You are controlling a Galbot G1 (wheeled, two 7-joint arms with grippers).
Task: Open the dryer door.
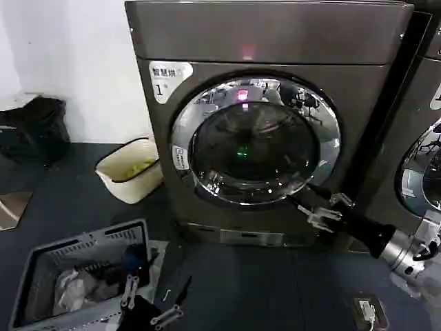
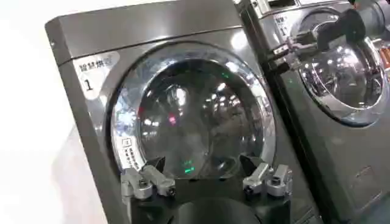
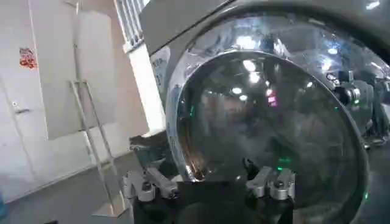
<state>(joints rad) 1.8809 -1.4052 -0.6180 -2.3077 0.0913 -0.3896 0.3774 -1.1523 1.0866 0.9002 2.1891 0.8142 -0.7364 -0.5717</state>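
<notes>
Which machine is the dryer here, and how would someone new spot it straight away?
Against the white wall stand two dark grey front-loaders; the dryer is the one nearer that wall, with a cream tub on the floor beside it. Its chrome-rimmed dryer door is shut, the right pincer at its lower rim. Like its neighbour, it carries a white sticker with the numeral 1.

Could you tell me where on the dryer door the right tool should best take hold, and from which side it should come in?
Probably the wide chrome rim of the dryer door at its lower right edge, approached from the right. The glass centre bulges smoothly and offers no purchase, and I can see no separate handle. The right tool sits open at that edge, on the dryer front, and the label on the rim's left suggests the hinge side.
</notes>
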